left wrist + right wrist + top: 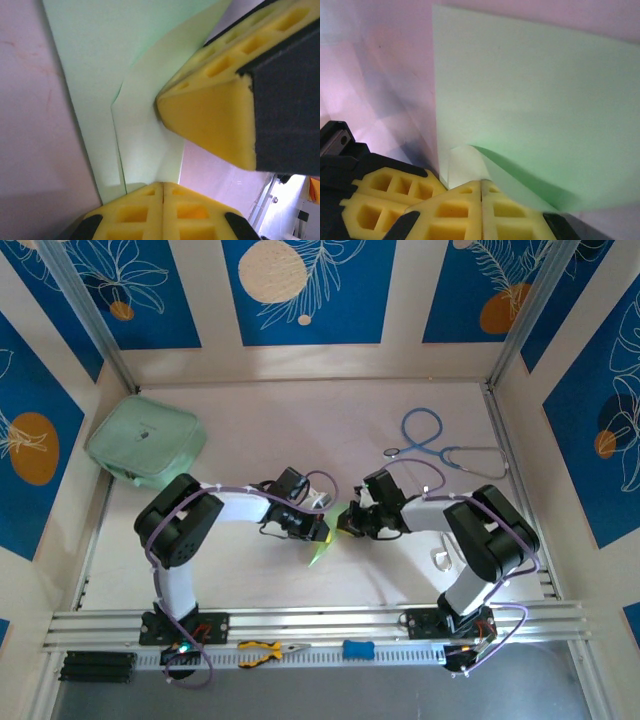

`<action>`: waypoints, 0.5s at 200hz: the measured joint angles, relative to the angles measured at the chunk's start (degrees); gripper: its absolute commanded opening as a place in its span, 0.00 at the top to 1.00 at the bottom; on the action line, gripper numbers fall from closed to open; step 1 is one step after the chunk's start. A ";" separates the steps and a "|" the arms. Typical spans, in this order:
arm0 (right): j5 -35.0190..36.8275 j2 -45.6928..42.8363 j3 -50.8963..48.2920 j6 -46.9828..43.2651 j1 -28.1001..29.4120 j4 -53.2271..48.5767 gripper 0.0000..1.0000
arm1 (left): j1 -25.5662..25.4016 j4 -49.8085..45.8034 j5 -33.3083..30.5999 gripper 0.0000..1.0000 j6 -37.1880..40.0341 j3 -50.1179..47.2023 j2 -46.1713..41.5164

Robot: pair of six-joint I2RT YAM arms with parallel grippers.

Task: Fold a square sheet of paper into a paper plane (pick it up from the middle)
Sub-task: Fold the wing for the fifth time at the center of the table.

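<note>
Left gripper (163, 194): yellow foam jaws pinched on thin light-green square sheet of paper (90, 50) | right gripper (481, 195): jaws clamped on same sheet

square sheet of paper (321, 546) | light green, partly folded | held up centrally

The sheet of paper (322, 545) sits mid-table between the left gripper (325, 530) and the right gripper (348, 520). A pouch (147, 440) lies behind left, a stethoscope (440, 448) behind right.
</note>
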 measured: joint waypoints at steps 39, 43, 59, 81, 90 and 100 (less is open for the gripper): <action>-0.55 0.55 -0.26 -0.24 -3.69 1.53 0.91 | 0.00 0.11 0.17 1.00 0.00 -0.07 0.00; -0.76 0.66 -0.26 -0.35 -3.98 1.66 0.91 | 0.00 0.11 0.17 1.00 0.00 -0.07 0.00; -1.27 0.85 -0.46 -0.44 -5.22 2.43 0.91 | 0.00 0.26 0.20 1.00 -0.02 -0.13 0.00; -1.70 1.07 -0.70 -0.59 -7.65 3.28 0.91 | 0.00 0.57 0.35 1.00 -0.02 -0.31 0.00; -1.79 1.11 -0.74 -0.63 -8.59 3.56 0.91 | 0.00 0.87 0.42 1.00 -0.04 -0.44 0.00; -1.77 1.11 -0.90 -0.63 -9.84 4.09 0.91 | 0.00 0.96 0.46 1.00 -0.04 -0.44 0.02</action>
